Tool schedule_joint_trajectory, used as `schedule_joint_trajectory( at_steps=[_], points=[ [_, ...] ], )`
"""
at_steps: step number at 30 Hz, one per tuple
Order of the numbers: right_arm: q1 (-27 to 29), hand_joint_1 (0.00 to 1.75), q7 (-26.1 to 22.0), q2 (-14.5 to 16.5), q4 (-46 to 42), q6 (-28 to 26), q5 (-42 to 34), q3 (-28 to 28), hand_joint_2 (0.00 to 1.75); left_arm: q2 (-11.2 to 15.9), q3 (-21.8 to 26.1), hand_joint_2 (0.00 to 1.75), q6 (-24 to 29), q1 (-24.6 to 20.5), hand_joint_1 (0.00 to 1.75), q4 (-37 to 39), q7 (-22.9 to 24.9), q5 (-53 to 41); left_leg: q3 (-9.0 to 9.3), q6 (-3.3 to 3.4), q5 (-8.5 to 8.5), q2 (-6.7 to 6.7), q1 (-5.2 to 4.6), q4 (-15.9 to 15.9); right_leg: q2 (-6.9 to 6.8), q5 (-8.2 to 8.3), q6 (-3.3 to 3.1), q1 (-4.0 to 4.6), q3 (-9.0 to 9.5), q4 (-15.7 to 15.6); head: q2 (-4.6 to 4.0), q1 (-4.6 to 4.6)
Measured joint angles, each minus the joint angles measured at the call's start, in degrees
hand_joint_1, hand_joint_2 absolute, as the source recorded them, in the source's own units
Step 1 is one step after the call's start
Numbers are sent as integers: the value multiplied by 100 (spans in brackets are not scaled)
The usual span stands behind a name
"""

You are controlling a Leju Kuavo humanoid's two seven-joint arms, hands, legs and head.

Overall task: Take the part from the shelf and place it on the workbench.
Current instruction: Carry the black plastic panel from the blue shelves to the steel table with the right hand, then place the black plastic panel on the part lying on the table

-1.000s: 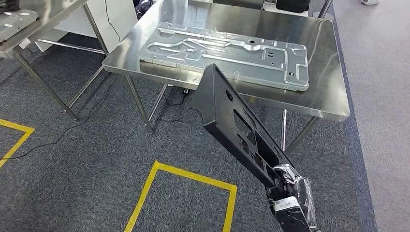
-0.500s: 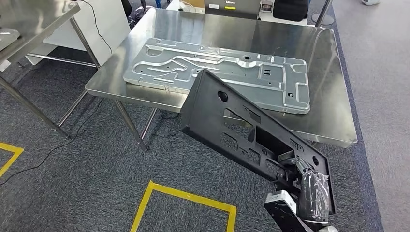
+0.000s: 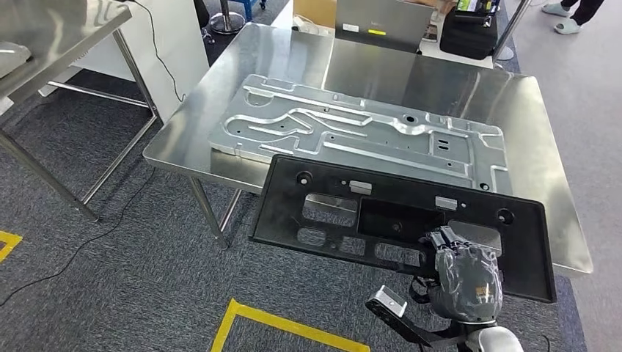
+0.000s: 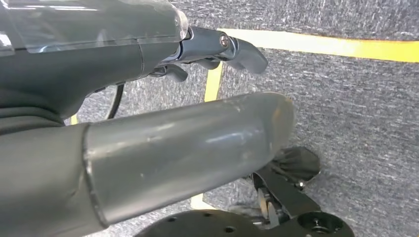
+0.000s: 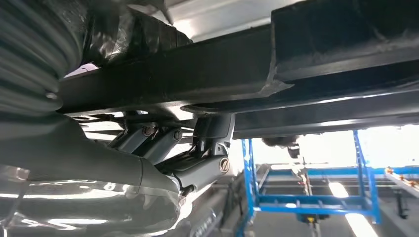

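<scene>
workshop | steel workbench [image 3: 183, 139] | stamped metal panel [image 3: 367, 136] | yellow floor tape [image 3: 279, 326] | grey carpet [image 3: 110, 279]

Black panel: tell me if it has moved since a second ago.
Yes. The black panel has swung from steeply tilted to nearly flat, its far edge now over the workbench edge.

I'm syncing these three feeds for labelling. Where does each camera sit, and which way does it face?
Head view: high on the body, looking forward and down at the workbench, silver panel and black part in the right hand.
Left wrist view: behind the left hand, facing carpet with yellow tape.
Right wrist view: behind the right hand, under the black part.
Shared: head and right wrist both show hand and part.
</scene>
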Motion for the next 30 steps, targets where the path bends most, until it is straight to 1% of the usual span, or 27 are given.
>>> schedule_joint_trajectory(
  at_steps=[1,2,3,4,5,6,8,9,10,11,12,13,15,16,17,18,19,20,21,22,23,24,25,26,27,28,30],
  points=[
    [-12,175,28,-81,28,-5,37,5,175,16,-1,0,4,9,0,22,-5,-3,117,21,-69,-7,-55,-35,1,65,-101,51,-78,-211,0,1],
    [-21,175,42,-147,52,-7,55,8,175,23,-1,0,6,23,0,48,-9,-7,226,51,-138,-7,-88,-77,14,398,-259,123,-115,-496,0,0],
    [-18,175,53,-204,71,-7,66,7,175,24,-2,0,7,23,0,87,-14,-10,334,66,-211,-8,-125,-110,53,914,-420,196,-123,-787,0,-27],
    [-24,175,68,-251,88,-7,74,8,175,23,-3,0,9,17,0,129,-16,-12,423,71,-273,-14,-130,-155,84,1355,-538,271,-87,-1031,0,-53],
    [-34,175,85,-291,98,-7,78,8,175,34,-4,0,9,6,0,168,-20,-14,512,62,-316,-25,-109,-213,117,1687,-620,326,-22,-1208,0,-79],
    [-48,175,104,-326,105,-5,81,8,175,42,-9,0,10,-12,0,204,-25,-15,596,29,-300,-30,-100,-226,139,1800,-644,355,70,-1334,0,-103],
    [-87,175,134,-385,115,-2,75,-12,175,76,-23,0,14,-41,0,234,-35,-16,650,-51,-123,-29,-91,-68,134,1722,-655,336,369,-1582,0,-97],
    [-99,175,144,-406,125,0,64,-39,175,79,-29,0,16,-55,0,250,-44,-16,551,-102,12,-21,-101,200,123,1697,-652,295,537,-1711,-4,-95],
    [-112,175,151,-419,141,1,47,-74,175,87,-33,0,19,-73,0,259,-52,-15,363,-156,88,-18,-103,522,109,1666,-626,239,699,-1814,-6,-94],
    [-122,175,152,-428,163,2,22,-117,175,96,-35,0,21,-81,0,267,-58,-14,116,-196,71,-15,-78,859,94,1617,-578,187,836,-1893,-8,-91],
    [-131,175,150,-432,187,3,-10,-163,175,104,-35,0,20,-82,0,274,-62,-13,-149,-242,-75,-13,-42,1124,91,1551,-535,138,949,-1939,-10,-94],
    [-135,175,144,-432,212,4,-44,-219,175,116,-35,0,20,-72,0,275,-62,-13,-384,-283,-340,-11,-1,1273,97,1470,-475,88,1057,-1966,-9,-95],
    [-136,175,129,-433,266,5,-100,-342,175,147,-34,0,21,-36,0,275,-63,-13,-724,-380,-900,-2,84,1213,119,1264,-344,-21,1302,-1986,-9,-95],
    [-137,175,126,-433,294,6,-114,-399,175,163,-33,0,21,-18,0,275,-63,-13,-824,-438,-960,8,130,1021,129,1144,-279,-78,1436,-1983,-9,-94],
    [-137,175,125,-433,320,6,-123,-443,175,176,-33,0,21,6,0,276,-63,-13,-887,-504,-730,25,181,738,132,1012,-211,-126,1566,-1978,-9,-95],
    [-140,175,123,-433,346,7,-126,-475,175,187,-33,0,19,31,0,286,-62,-13,-932,-558,-225,62,226,435,134,874,-150,-156,1687,-1953,-9,-96],
    [-141,175,121,-433,368,7,-130,-504,175,197,-33,0,17,46,0,296,-61,-13,-953,-569,258,101,251,231,138,740,-88,-171,1785,-1931,-9,-96],
    [-149,175,120,-433,382,8,-131,-528,175,205,-33,0,16,51,0,307,-61,-13,-964,-544,636,126,259,130,139,624,-27,-171,1864,-1929,-9,-97],
    [-158,175,116,-433,392,7,-134,-552,175,212,-33,0,15,43,0,317,-61,-13,-966,-481,795,141,252,126,142,559,27,-171,1937,-1928,-9,-96],
    [-170,175,108,-432,395,6,-145,-582,175,220,-34,0,15,25,0,318,-62,-13,-939,-399,734,130,239,174,144,579,80,-174,1950,-1881,-9,-96],
    [-187,175,92,-430,395,4,-165,-624,175,221,-35,0,15,7,0,319,-64,-13,-891,-339,679,107,243,162,141,689,122,-182,1883,-1698,-9,-95],
    [-198,175,67,-428,399,2,-196,-686,175,221,-36,0,15,-6,0,319,-67,-12,-809,-289,622,96,248,116,126,871,151,-190,1703,-1349,-9,-93],
    [-213,175,39,-424,408,3,-231,-765,175,220,-37,0,15,-16,0,319,-68,-12,-694,-248,567,85,250,53,103,1031,170,-195,1412,-886,-9,-92],
    [-222,175,9,-421,422,5,-266,-858,175,220,-37,0,15,-21,0,319,-69,-9,-555,-220,505,74,249,-25,73,1080,180,-195,1075,-429,-9,-89],
    [-228,175,-17,-412,440,9,-297,-950,175,220,-37,0,15,-17,0,319,-68,-6,-402,-199,434,66,237,-101,43,975,184,-190,743,-88,-9,-87],
    [-233,175,-45,-399,461,16,-326,-1041,175,220,-37,0,14,-12,0,319,-65,-2,-244,-187,360,51,222,-173,25,727,184,-183,457,92,-9,-86],
    [-233,175,-100,-359,499,37,-373,-1204,175,220,-35,0,14,4,0,319,-61,6,86,-180,190,21,191,-287,12,161,161,-166,40,48,-9,-85]
  ],
)
